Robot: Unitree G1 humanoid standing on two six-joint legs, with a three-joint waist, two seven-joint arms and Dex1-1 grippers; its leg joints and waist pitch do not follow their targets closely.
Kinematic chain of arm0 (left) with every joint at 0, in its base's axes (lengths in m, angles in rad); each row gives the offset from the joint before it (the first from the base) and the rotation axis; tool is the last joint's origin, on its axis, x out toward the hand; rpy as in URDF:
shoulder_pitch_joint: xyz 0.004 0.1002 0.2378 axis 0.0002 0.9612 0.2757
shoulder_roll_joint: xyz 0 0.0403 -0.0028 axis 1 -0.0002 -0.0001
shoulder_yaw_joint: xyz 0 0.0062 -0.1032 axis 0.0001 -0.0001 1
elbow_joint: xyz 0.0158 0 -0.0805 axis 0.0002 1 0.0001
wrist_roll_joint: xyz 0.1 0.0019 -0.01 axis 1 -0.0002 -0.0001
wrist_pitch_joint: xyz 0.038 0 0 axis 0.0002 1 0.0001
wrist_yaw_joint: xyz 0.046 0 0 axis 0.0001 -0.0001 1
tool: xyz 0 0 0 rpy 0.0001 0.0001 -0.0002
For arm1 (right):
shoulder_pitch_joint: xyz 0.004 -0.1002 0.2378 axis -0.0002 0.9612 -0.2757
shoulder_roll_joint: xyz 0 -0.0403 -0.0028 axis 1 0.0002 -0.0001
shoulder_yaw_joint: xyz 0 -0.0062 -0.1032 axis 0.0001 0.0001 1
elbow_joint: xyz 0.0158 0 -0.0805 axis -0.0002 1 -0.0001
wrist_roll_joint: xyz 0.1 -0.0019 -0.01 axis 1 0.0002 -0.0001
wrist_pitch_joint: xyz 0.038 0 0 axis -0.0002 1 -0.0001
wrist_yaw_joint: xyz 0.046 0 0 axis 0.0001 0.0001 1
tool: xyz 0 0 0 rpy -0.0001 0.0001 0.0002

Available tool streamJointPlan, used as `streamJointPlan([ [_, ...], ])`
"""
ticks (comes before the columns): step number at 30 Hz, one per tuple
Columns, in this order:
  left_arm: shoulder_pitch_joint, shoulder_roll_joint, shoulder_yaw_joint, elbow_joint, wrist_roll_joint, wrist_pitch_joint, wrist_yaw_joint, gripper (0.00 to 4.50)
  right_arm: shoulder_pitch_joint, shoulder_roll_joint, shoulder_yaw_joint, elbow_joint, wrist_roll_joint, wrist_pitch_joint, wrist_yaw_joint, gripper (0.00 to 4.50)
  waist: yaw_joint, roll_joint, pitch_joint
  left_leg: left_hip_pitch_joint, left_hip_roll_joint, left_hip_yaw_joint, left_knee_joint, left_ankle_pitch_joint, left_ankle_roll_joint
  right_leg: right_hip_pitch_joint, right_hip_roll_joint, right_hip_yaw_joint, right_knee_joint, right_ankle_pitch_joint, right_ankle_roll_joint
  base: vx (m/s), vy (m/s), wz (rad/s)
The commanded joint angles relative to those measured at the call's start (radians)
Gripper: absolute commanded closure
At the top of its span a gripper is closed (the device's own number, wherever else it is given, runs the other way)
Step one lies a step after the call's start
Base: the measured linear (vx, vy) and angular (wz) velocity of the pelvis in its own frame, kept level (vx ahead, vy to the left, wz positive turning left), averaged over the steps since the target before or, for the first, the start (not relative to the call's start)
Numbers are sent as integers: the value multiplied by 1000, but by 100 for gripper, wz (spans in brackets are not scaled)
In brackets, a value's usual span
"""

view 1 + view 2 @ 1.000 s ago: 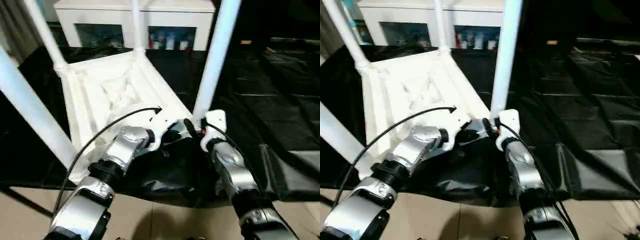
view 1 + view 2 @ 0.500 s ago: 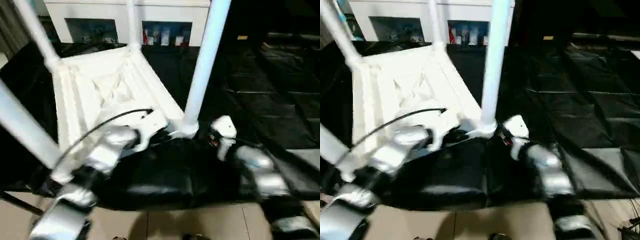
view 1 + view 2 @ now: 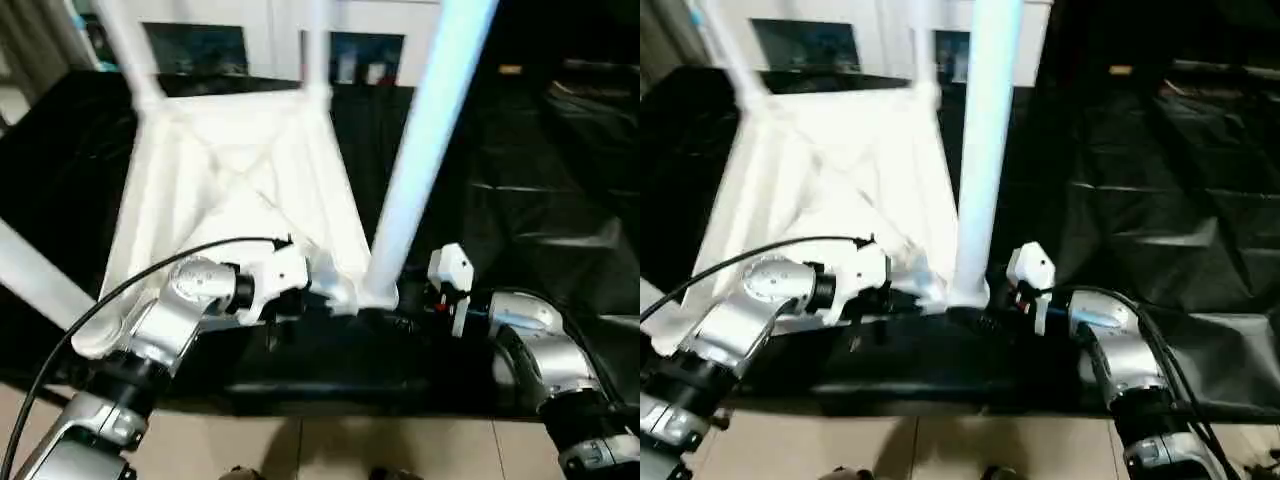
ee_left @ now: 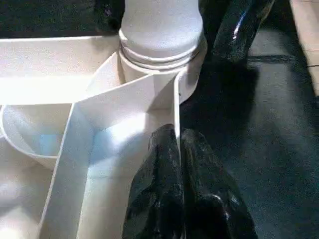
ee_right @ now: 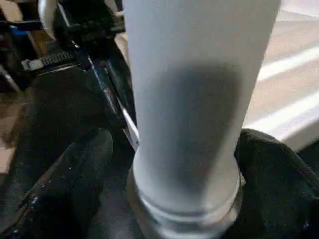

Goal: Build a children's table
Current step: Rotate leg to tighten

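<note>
no readable text, no labels, no brands, no numbers, no signs

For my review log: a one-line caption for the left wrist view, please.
Left tool shut on a thin rib of the upturned table top, just below the seated leg.

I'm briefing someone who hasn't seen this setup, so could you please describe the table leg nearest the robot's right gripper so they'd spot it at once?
Start at the upside-down white table top lying on the black sheet. Go to its near corner on the robot's right, where the leg rises from a round socket. It is the thickest-looking, closest leg, and the right gripper has its fingers apart on either side of it.
</note>
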Motion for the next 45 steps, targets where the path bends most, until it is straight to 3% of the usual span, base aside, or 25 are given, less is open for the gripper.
streamJointPlan([
  [1, 50, 9, -95, 38, 36, 37, -44, 450, 0, 1, 3, -7, 13, 13, 15, 68, 0, -2, -48, 9, 24, 8, -56, -84, 142, 54, -31, 25, -34, 14, -312, 0, 0, 0],
  [5, 50, 11, -93, 35, 40, 40, -48, 450, -6, -2, 9, 5, 8, 12, 27, 80, -2, -3, -47, 8, 22, 9, -60, -123, 109, 55, -33, 29, -39, -32, -288, 0, 0, 0],
  [6, 50, 12, -91, 35, 40, 42, -50, 450, -7, -3, 12, 9, 5, 11, 31, 100, -2, -4, -48, 8, 21, 10, -59, -117, 107, 55, -33, 30, -38, -21, -287, 0, 0, 0],
  [13, 46, 21, -90, 40, 41, 49, -51, 450, -12, -4, 13, 23, -1, 9, 39, 165, 0, -6, -53, 6, 17, 11, -49, -41, 144, 57, -29, 27, -26, 90, -305, 0, 0, 0],
  [23, 42, 7, -73, 70, 42, 61, -20, 450, 14, 33, 14, 27, -17, -1, -22, 226, -2, -8, -47, 6, 18, 11, -55, -91, 125, 55, -32, 29, -35, -6, -289, 0, 0, 0],
  [26, 31, -10, -65, 93, 46, 66, 11, 450, 26, 54, 8, 26, -16, 12, -60, 238, -5, -8, -35, 11, 21, 9, -69, -200, 80, 48, -36, 31, -57, -189, -251, 0, 0, 0],
  [29, 12, -39, -52, 124, 50, 81, 58, 450, 37, 88, -4, 31, -24, 12, -134, 244, -6, -8, -32, 17, 22, 7, -76, -251, 49, 42, -38, 36, -68, -282, -221, 0, 0, 0],
  [32, -27, -90, -30, 193, 71, 96, 170, 450, 57, 141, -15, 23, -41, 29, -245, 245, -9, -9, -26, 14, 20, 2, -85, -293, 19, 38, -36, 36, -79, -375, -174, 0, 0, 0],
  [34, -37, -103, -25, 213, 78, 100, 202, 450, 61, 153, -17, 21, -50, 35, -278, 246, -10, -9, -26, 13, 19, -3, -89, -316, 15, 38, -39, 35, -84, -428, -151, -25, 0, 0],
  [36, -80, -163, 10, 288, 89, 132, 341, 450, 78, 205, -23, 4, -88, 53, -416, 247, -11, -9, -25, 19, 18, -1, -90, -322, 4, 31, -38, 37, -92, -455, -132, -35, 1, 1],
  [38, -117, -213, 37, 348, 90, 154, 445, 450, 84, 251, -32, -4, -131, 96, -567, 249, -12, -13, -20, 15, 15, -5, -95, -338, 0, 30, -36, 35, -98, -498, -110, 0, 0, 0],
  [42, -158, -263, 56, 414, 98, 160, 544, 450, 84, 291, -30, -2, -201, 135, -724, 250, -15, -14, -19, 20, 8, -13, -97, -390, -13, 19, -36, 37, -112, -613, -45, 0, 0, 0],
  [44, -164, -269, 57, 422, 100, 155, 556, 450, 82, 301, -35, 0, -206, 141, -751, 251, -15, -16, -20, 21, 9, -15, -99, -398, 0, 18, -37, 39, -116, -611, -40, 0, 0, 0],
  [45, -169, -276, 56, 432, 101, 146, 559, 450, 77, 311, -36, 7, -214, 153, -785, 251, -15, -9, -23, 17, 10, -17, -104, -389, 3, 21, -37, 40, -114, -581, -46, 0, 0, 0],
])
